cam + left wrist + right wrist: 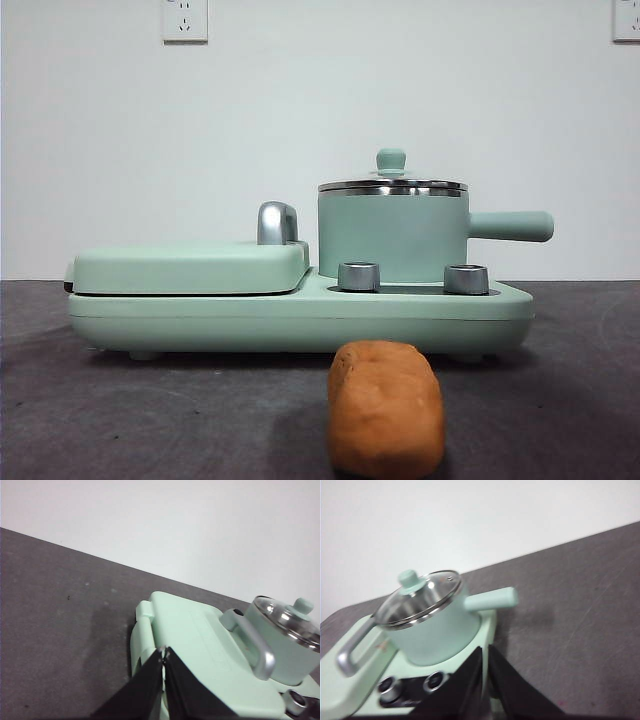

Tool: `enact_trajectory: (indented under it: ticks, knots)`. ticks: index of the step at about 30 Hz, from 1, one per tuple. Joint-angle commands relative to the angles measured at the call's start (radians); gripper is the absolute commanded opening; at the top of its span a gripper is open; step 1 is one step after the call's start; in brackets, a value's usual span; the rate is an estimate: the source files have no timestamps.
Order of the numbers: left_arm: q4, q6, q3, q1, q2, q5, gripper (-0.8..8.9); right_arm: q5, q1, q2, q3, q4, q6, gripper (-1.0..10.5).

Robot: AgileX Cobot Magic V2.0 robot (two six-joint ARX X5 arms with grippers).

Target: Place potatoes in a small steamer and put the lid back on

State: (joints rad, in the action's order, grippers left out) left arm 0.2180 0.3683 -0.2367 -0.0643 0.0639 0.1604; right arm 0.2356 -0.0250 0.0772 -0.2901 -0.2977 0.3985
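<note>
The orange-brown potato (386, 408) lies on the dark table in front of the cooker, near the camera. The small steamer (393, 238) stands on the right half of the mint-green cooker base, its green handle (510, 226) pointing right. The glass lid (392, 184) with its green knob sits on the steamer. The steamer (437, 630) and lid (420, 598) also show in the right wrist view, and the lid (290, 621) in the left wrist view. My left gripper (163, 651) is shut and empty held back from the cooker, facing its griddle end. My right gripper (484, 650) is shut and empty near the steamer's handle side. Neither gripper shows in the front view.
The flat griddle cover (190, 266) with its steel handle (277, 222) takes the cooker's left half. Two steel knobs (359, 276) (466, 279) stand at the base front below the steamer. A white wall is behind; dark table surface (120, 410) surrounds the cooker.
</note>
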Motion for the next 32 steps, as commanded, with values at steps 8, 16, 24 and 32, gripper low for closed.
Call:
enact_trajectory:
  ticks: [8, 16, 24, 32]
  knots:
    - [0.135, -0.045, -0.315, -0.01, 0.257, 0.103, 0.07, 0.201, 0.001, 0.227, -0.329, -0.182, -0.026, 0.1]
    - [0.206, -0.148, -0.523, -0.01, 0.512, 0.344, 0.07, 0.391, 0.001, 0.424, -0.525, -0.306, -0.164, 0.2]
    - [0.213, -0.17, -0.557, -0.022, 0.634, 0.547, 0.12, 0.455, 0.001, 0.513, -0.595, -0.385, -0.259, 0.2]
    - [0.144, -0.175, -0.557, -0.054, 0.684, 0.547, 4.24, 0.452, 0.001, 0.523, -0.595, -0.385, -0.281, 4.1]
